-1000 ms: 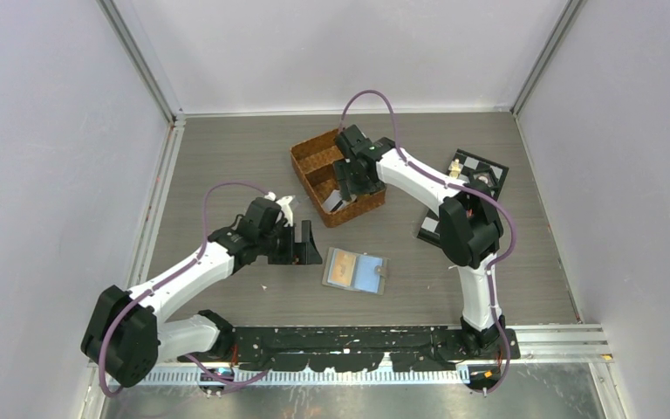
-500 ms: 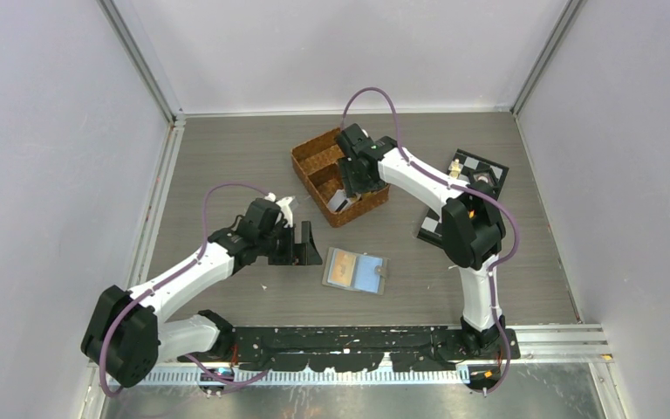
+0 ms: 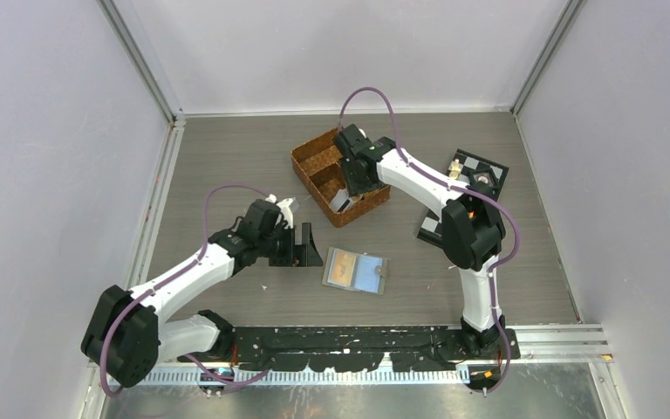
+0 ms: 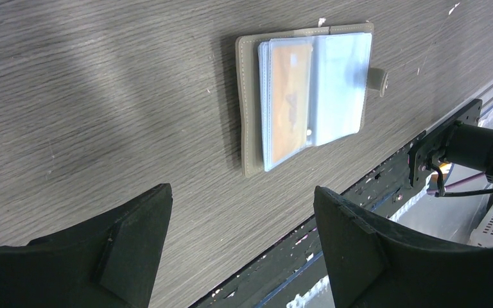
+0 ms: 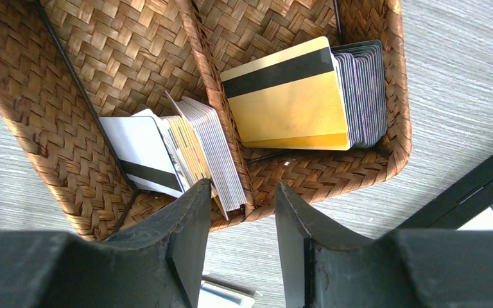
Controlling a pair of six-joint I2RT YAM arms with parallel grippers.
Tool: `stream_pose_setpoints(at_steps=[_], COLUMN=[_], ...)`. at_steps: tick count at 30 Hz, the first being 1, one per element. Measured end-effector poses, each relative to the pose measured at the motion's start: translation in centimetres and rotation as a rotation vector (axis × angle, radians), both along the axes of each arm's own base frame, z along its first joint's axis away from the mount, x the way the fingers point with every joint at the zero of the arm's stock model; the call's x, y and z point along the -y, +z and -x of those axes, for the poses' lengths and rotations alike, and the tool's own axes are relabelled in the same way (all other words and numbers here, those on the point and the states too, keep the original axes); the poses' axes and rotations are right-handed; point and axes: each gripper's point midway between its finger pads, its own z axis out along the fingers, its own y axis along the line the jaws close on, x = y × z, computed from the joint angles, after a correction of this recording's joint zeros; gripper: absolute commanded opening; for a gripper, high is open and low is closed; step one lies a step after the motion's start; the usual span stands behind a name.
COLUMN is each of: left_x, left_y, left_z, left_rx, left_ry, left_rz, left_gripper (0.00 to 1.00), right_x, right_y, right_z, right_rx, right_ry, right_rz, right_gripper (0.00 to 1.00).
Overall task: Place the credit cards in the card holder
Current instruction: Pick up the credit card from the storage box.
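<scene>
Card holder (image 3: pixel 355 271) open at centre, left gripper (image 4: pixel 241 199) wide open beside it, right gripper (image 5: pixel 242 189) part-open over basket (image 5: pixel 58 128) of cards (image 5: pixel 289 102), upper centre

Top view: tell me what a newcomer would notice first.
The brown wicker basket in the far middle stands out, holding stacks of cards, with a gold card and its black stripe on show. The right end effector hangs over it, jaws apart. In the near middle, the open card holder lies flat with an orange card in a sleeve.
</scene>
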Motion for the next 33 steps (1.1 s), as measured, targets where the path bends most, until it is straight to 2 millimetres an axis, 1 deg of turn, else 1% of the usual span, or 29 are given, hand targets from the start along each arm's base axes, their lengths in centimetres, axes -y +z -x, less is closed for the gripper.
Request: stream_pose_setpoints(at_steps=[5,8,12,19,25,28,33], left_x=[0.0,0.0,0.0,0.0,-0.2,-0.1,-0.2], left_y=[-0.1,-0.2,-0.2,-0.3,-0.4,-0.4,-0.4], left_z=[0.1,0.1,0.2,0.3,0.3,0.3,0.3], left_rx=[-0.003,-0.006,-0.008,-0.012,-0.017,-0.018,-0.018], left_ry=[-0.001,0.0,-0.002,-0.003,0.0,-0.001,0.003], left_rz=[0.002,0.002,0.004,0.004,0.004,0.006,0.008], left_gripper=[0.83,0.83,0.83,0.83,0.83,0.83,0.83], right_x=[-0.2,-0.3,-0.5,-0.7,-0.9,-0.9,-1.0], right_y=[0.9,1.2,1.2,1.2,1.2,1.2,1.2], right_z=[-0.2,-0.3,-0.2,-0.1,0.1,0.1,0.1], right_rx=[0.022,0.032,0.031,0.031,0.032,0.032,0.031], right_ry=[0.004,0.006,0.015,0.031,0.04,0.044,0.054], right_rz=[-0.003,-0.004,-0.004,-0.001,0.003,0.004,0.006], right_gripper=[0.4,0.36,0.35,0.23,0.16,0.1,0.07])
